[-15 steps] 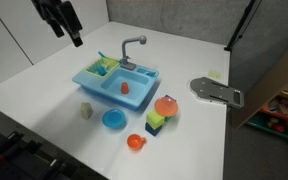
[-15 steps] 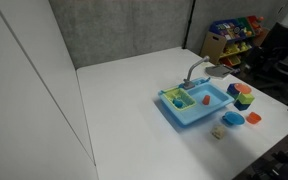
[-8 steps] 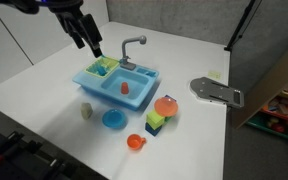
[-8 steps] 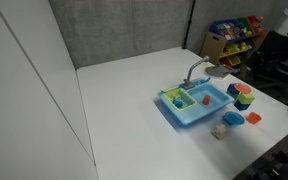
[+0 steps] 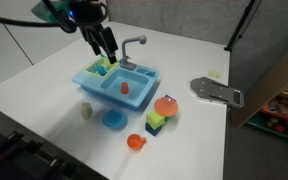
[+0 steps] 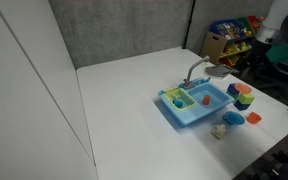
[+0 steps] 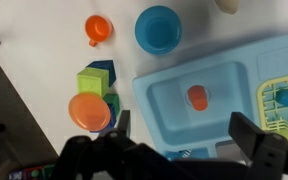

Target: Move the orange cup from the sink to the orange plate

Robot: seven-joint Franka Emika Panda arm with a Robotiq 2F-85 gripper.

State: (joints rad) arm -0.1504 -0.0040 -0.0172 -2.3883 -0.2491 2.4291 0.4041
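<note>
The light blue sink (image 5: 92, 86) stands mid-table, and the tiny orange cup (image 5: 124, 87) stands upright in its basin. The wrist view shows the cup (image 7: 197, 97) inside the sink (image 7: 152, 112) as well. The pale orange plate (image 5: 166, 105) rests on green and yellow blocks beside the sink, also in the wrist view (image 7: 89, 111). My gripper (image 5: 106, 48) hangs open and empty above the sink; in the wrist view its fingers (image 7: 184, 130) straddle the basin's edge, short of the cup.
A blue plate (image 5: 113, 119), a bright orange dish (image 5: 135, 142) and a beige piece (image 5: 86, 111) lie in front of the sink. The grey faucet (image 5: 134, 44) rises behind the basin. A grey metal fixture (image 5: 216, 92) lies near the table's edge.
My gripper has moved from the table's far corner rightward and down, and now hangs over the sink. The cup and the plates have not moved.
</note>
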